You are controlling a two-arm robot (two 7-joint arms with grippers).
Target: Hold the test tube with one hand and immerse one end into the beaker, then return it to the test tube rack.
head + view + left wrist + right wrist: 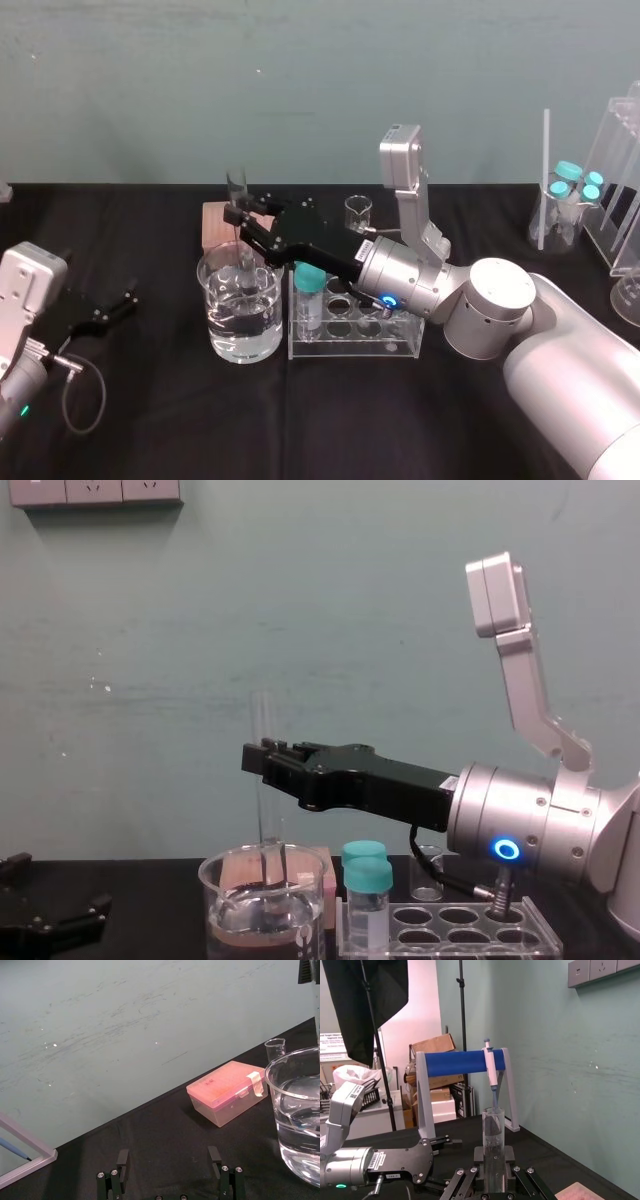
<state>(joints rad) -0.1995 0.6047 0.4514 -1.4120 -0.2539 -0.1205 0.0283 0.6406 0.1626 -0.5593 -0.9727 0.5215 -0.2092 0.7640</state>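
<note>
Your right gripper (243,222) is clamped on the test tube (237,195), holding it upright over the beaker (215,300) with the tube's lower end down inside the glass. The test tube rack (350,345) stands just beside the beaker, on its right. Your left gripper (120,303) rests well left of the beaker, fingers apart.

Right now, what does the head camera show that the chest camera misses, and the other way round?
Head view: teal-capped vials in a glass beaker at far right. Chest view: wall sockets high up. Both: the right gripper holding the test tube upright, its lower end inside the beaker, the test tube rack beside it, and the left gripper parked open.
</note>
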